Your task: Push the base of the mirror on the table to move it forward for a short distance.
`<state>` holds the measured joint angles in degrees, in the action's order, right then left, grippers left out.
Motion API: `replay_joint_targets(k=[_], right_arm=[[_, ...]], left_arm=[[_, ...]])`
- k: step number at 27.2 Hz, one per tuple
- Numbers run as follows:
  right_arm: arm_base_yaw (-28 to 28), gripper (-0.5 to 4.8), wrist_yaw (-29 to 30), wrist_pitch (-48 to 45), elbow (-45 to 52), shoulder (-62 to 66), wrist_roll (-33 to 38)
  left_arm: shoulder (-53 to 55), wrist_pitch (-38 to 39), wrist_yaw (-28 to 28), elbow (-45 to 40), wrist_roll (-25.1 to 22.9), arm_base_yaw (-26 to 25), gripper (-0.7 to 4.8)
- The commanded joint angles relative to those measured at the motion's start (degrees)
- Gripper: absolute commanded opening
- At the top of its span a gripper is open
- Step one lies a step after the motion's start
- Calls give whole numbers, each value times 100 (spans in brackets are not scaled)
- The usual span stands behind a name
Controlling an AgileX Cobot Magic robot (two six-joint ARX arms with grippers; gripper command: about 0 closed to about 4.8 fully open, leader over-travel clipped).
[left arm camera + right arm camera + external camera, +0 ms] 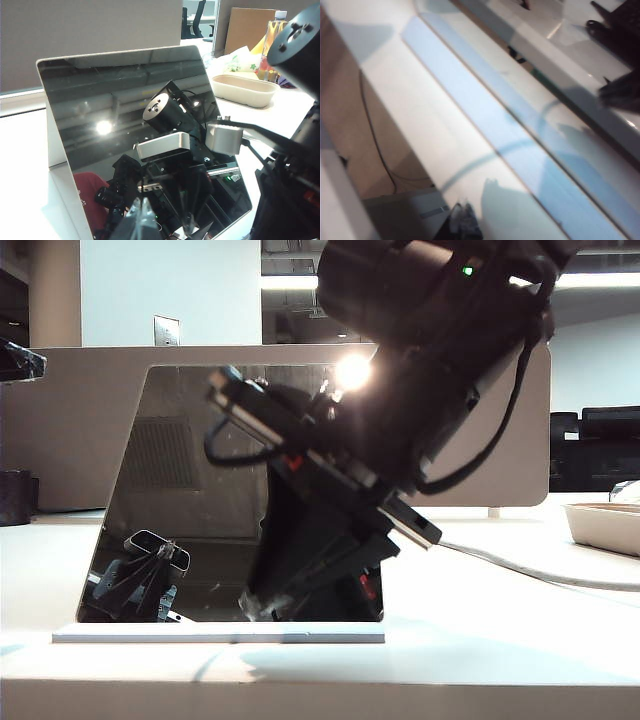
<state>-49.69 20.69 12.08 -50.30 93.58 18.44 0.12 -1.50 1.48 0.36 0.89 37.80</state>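
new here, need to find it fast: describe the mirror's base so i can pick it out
On the white table, find the dark mirror before the beige divider. The base is the thin white slab under it, slightly wider, flat while everything nearby stands upright.

Mirror (190,490) upright on white base (218,633), right gripper (262,605) low against its front, white table (480,640)

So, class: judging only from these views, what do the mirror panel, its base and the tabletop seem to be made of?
The mirror looks like glass or polished acrylic: it reflects a lamp glare and the arms sharply. The base seems a thin white plastic or painted board, matte with a pale edge. The table looks like smooth white laminate with a faint sheen. The right gripper is low by the base; the left gripper is not clearly seen.
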Motion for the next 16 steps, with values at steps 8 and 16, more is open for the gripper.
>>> replay_joint_targets(k=[8,16], right_arm=[[15,-7,-284,-476,-26,341,-96],[24,-7,-310,-492,-26,636,-114]], left_arm=[[2,-70,-22,4,-24,-2,-1],[2,-72,-22,4,-24,-2,-1]])
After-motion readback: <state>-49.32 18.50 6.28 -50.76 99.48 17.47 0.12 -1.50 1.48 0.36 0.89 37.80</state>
